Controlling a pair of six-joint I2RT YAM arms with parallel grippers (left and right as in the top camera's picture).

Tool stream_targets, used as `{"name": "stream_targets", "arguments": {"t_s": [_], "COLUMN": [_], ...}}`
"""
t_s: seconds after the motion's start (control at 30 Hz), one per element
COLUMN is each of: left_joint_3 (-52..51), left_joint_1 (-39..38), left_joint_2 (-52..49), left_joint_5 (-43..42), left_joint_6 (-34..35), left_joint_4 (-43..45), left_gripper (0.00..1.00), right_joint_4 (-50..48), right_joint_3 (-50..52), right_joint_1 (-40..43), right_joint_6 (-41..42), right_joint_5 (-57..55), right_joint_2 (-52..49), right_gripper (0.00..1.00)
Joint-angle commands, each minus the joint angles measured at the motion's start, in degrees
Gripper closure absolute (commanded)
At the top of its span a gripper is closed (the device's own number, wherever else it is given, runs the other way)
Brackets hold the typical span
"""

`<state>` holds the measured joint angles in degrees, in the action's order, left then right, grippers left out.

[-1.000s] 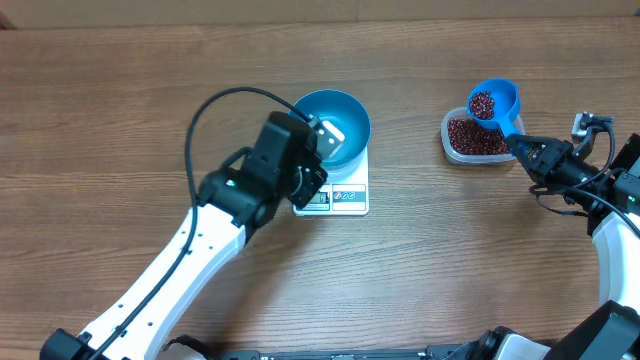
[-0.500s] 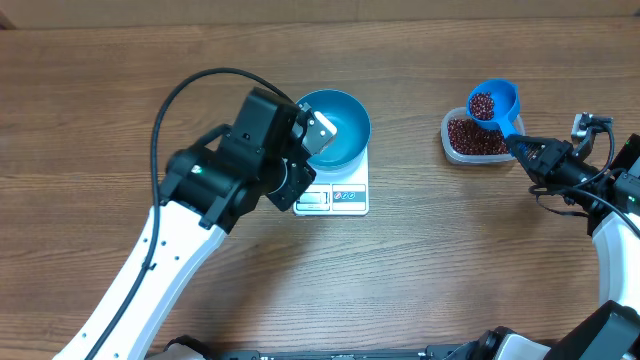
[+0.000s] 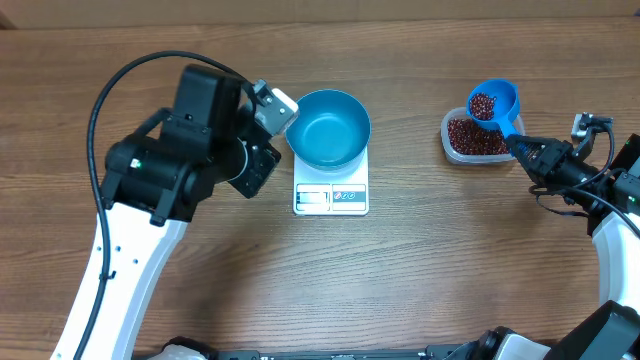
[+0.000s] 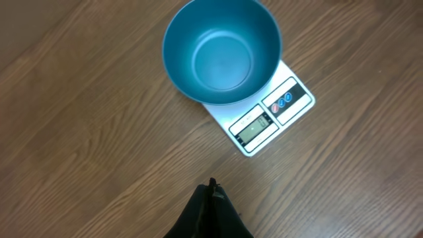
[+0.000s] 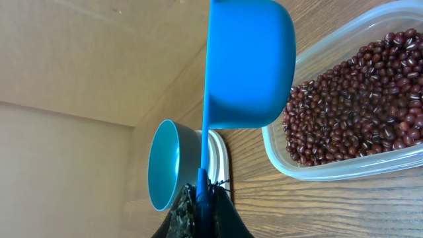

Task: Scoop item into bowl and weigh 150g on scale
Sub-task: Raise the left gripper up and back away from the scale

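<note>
Beans (image 3: 476, 137) lie in clear tub (image 3: 446, 128); some fill blue scoop (image 3: 493, 101) above it, handle clamped in closed right pincer (image 3: 520, 148). Bowl (image 3: 329, 128) sits on scale (image 3: 332, 197), well apart from tub. Left pincer (image 4: 211, 188) closed, holding nothing, raised high, left of bowl.

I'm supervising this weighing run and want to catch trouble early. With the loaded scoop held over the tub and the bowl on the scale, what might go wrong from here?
1. The scoop is loaded with beans and held by its thin handle in the right fingers; crossing the table to the bowl may spill some.
2. The bowl overhangs the small scale; a bump from the scoop might shift it and upset the reading.
</note>
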<state>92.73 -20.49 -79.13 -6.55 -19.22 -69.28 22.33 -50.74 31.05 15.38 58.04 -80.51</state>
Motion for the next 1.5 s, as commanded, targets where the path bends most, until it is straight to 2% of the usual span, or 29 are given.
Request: {"name": "stream_targets", "arguments": {"t_s": [0.0, 0.5, 0.6, 0.67, 0.7, 0.77, 0.83, 1.47], "left_joint_3": [1.5, 1.6, 1.6, 1.6, 1.6, 1.6, 1.6, 1.6], "left_joint_1": [1.0, 4.3, 4.7, 4.7, 4.7, 4.7, 4.7, 4.7], "left_joint_2": [0.9, 4.3, 4.8, 4.7, 4.7, 4.6, 4.6, 4.6], "left_joint_5": [-5.4, -5.4, -7.0, -7.1, -7.1, -7.1, -7.1, -7.0], "left_joint_6": [-2.1, -2.6, -2.7, -2.6, -2.6, -2.6, -2.6, -2.4], "left_joint_4": [0.2, 0.5, 0.5, 0.3, 0.1, 0.0, 0.1, 0.1], "left_gripper": [0.96, 0.96, 0.70, 0.63, 0.56, 0.23, 0.00, 0.01], "right_joint_4": [-0.3, 0.1, 0.1, 0.1, 0.1, 0.1, 0.1, -1.3], "right_joint_3": [-1.5, -1.5, -1.5, -1.5, -1.5, -1.5, -1.5, -1.6], "right_joint_1": [0.2, 0.2, 0.2, 0.2, 0.2, 0.2, 0.2, 0.2], "right_joint_6": [-0.6, -0.9, -1.9, -1.9, -1.9, -1.9, -1.9, -1.7], "right_joint_5": [0.5, 0.5, 0.5, 0.5, 0.5, 0.5, 0.6, 3.0], "right_joint_2": [1.3, 1.3, 1.3, 1.3, 1.3, 1.3, 1.3, 1.3], "right_gripper": [0.96, 0.96, 0.96, 0.96, 0.96, 0.96, 0.96, 0.96]}}
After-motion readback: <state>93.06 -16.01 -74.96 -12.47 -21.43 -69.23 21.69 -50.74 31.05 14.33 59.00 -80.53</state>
